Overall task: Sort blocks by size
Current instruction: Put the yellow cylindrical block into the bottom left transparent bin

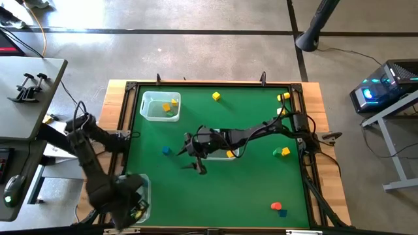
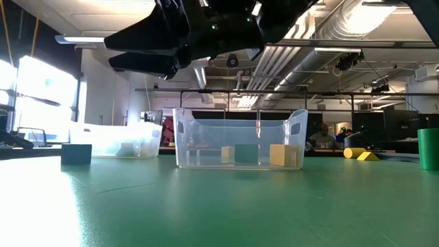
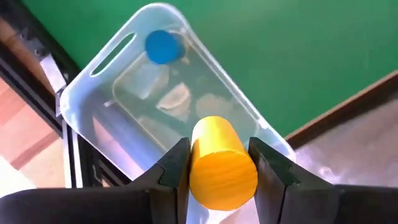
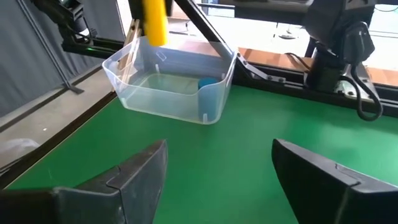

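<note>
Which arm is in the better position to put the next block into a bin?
Left. Its gripper holds a yellow block above a clear bin. The right gripper is open and empty over the mat.

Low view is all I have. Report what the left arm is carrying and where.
Observer: The left tool is shut on a yellow cylinder, held over a clear bin at the lower left corner of the table in the high view.
Operator: Tell me what is already in that bin.
Observer: One round blue block lies at the far end. I cannot make out anything else inside.
</note>
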You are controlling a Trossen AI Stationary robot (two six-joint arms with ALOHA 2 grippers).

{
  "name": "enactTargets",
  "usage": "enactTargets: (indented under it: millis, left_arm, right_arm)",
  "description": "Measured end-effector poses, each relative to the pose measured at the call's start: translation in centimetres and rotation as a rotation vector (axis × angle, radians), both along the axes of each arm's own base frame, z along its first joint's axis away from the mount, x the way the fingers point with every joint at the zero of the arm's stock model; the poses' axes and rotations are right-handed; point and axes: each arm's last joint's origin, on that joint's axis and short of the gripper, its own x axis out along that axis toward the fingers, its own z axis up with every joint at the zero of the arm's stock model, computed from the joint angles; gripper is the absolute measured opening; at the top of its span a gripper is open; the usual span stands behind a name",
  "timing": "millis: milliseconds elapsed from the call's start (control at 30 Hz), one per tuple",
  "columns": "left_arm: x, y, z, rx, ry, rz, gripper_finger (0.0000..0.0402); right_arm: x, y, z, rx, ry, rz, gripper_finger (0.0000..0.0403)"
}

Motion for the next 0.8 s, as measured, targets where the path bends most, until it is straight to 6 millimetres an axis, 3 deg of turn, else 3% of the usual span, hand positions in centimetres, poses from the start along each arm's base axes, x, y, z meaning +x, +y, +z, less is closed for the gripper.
enactTargets:
  millis: [233,800]
  left_arm:
    - [-2.4,-0.5,-3.0,0.097,-0.014,0.015,0.0102]
    - [-3.4,0.9,-8.3,0.195,0.012,-0.064,0.0104]
  right_arm:
    - [0.0,0.1,0.1,0.002,-0.015,0.005,0.0285]
    - [0.0,0.1,0.2,0.013,-0.012,0.001,0.0286]
